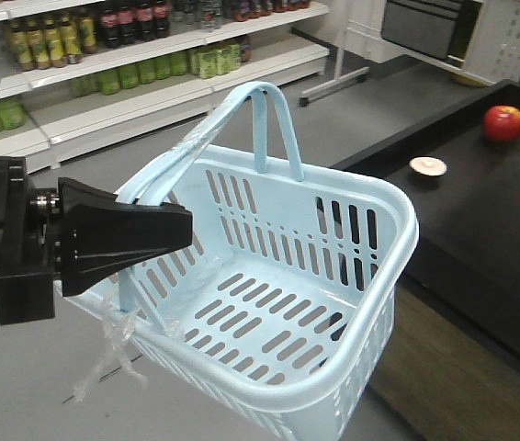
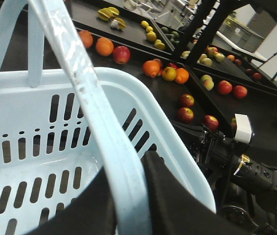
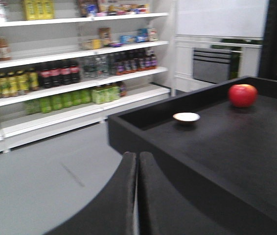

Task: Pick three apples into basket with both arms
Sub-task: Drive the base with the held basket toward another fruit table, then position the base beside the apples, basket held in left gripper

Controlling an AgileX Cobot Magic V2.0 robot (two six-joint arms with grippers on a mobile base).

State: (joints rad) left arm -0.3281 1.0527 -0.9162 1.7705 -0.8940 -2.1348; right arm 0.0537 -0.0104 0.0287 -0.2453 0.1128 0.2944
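While the left end effector [image 1: 185,230] grips it, the basket [image 1: 412,235] hangs tilted crosswise.

grey floor [image 3: 40,186], white bottle shelves [image 3: 55,88], black display table [image 3: 226,147]

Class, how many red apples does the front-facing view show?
1: a round red apple on the black table, beyond a small white dish. Others may lie off-frame.

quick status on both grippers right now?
Left gripper: closed on the handle of the basket.
Right gripper: fingers closed together, holding nothing.
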